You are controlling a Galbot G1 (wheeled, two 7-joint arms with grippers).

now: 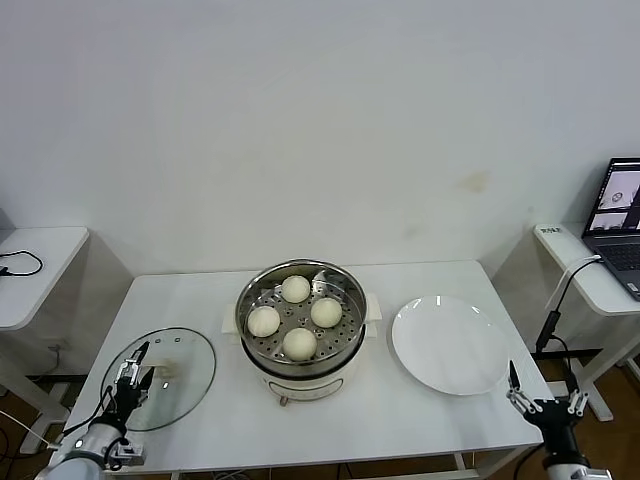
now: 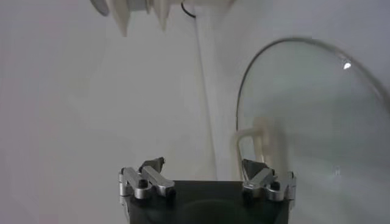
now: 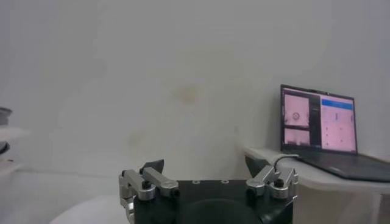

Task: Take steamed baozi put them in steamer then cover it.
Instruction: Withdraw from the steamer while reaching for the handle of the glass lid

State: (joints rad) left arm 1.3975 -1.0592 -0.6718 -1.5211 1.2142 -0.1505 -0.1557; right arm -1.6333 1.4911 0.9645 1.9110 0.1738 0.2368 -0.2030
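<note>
The steamer (image 1: 345,350), a shiny steel pot on a cream base, stands mid-table with its top uncovered. Four white baozi lie on its perforated tray: one at the back (image 1: 295,289), one left (image 1: 264,321), one right (image 1: 326,312), one at the front (image 1: 300,343). The glass cover (image 1: 185,365) lies flat on the table to the steamer's left; it also shows in the left wrist view (image 2: 317,115) with its cream handle (image 2: 259,143). My left gripper (image 1: 140,368) (image 2: 203,163) is open and empty over the cover's near-left part, close to the handle. My right gripper (image 1: 543,392) (image 3: 205,162) is open and empty, high by the table's front right corner.
An empty white plate (image 1: 450,345) lies right of the steamer. Side tables stand on both sides, with a cable on the left one (image 1: 20,262) and a laptop (image 1: 620,215) (image 3: 317,125) on the right one. A white wall is behind.
</note>
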